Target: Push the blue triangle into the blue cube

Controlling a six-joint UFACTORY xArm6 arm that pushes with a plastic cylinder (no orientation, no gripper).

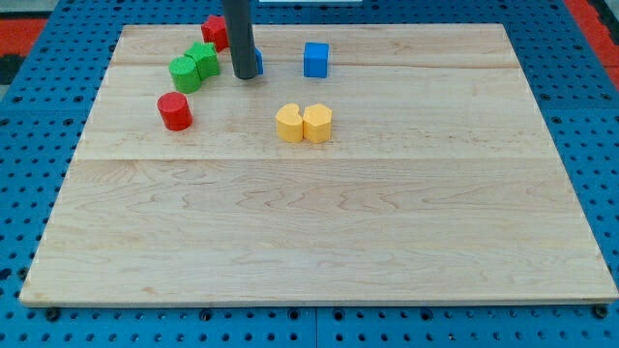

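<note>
No jaws on this rig, so nothing to call apart or together: just a straight dark rod, and my tip (244,76) is down on the wooden board (319,222) near the view's top, left of centre.

Blue triangle (257,63) sits right behind the rod, mostly hidden; only a sliver of blue shows on the rod's right edge. Looks like it's against the tip, but can't tell for sure, and the shape can't be made out from what shows.

Blue cube (316,59) is to the view's right of that, near but apart, bare board between them.

Green blocks: two touching, a rounded one (185,73) and one (204,59) just up-right of it, both left of the rod. Red block (215,31) at the top edge, just left of the rod. Red cylinder (175,111) below the green pair.

Two yellow blocks (289,123) (317,123) touching side by side, below the blue cube, toward mid-board.
</note>
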